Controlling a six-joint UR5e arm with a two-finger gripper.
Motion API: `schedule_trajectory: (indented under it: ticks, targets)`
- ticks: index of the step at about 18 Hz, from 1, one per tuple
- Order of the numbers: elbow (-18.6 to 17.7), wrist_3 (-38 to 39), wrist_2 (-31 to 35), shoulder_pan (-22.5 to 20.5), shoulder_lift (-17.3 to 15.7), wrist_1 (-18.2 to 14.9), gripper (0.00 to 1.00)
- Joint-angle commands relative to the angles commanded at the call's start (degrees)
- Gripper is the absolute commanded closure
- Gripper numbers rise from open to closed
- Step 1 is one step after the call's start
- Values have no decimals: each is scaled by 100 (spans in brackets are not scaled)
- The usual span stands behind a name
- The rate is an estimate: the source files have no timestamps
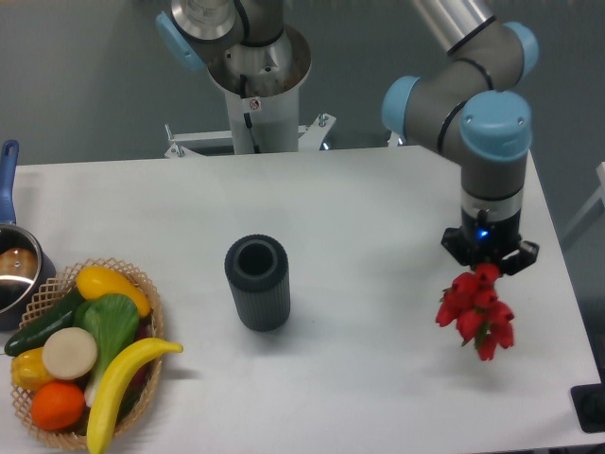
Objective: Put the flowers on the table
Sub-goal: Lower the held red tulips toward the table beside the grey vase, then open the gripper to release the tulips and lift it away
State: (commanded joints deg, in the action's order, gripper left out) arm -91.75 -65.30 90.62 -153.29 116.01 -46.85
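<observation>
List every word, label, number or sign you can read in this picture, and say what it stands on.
No text can be read.
Small red-and-white sticker on the white robot pedestal column: too small and blurred to read.
Glowing blue light on the black two-finger gripper holding the red artificial flowers: an indicator, not lettering.

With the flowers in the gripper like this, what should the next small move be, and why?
Probably lower straight down, then open. The gripper holds the flowers hanging over a bare patch of the white table, well right of the dark cylinder, so nothing seems in the way.
</observation>
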Motion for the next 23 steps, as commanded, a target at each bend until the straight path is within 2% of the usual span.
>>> schedule_trajectory:
  ticks: [2,5,7,8,9,13,16,20,23]
  targets:
    - [-53,-26,-9,184,70,26,84]
    - [-53,-26,-44,308,167,62,49]
    - [-45,-61,-53,317,203,79,32]
    - [-36,-79,-70,317,211,79,12]
    - [-18,-79,-70,326,203,79,0]
    - [25,-246,-44,334,176,97,0]
    - [52,-325,-18,264,176,255,0]
    - [-36,-343,-70,-122,159,316,0]
    - [26,-579,-53,-184,211,308,0]
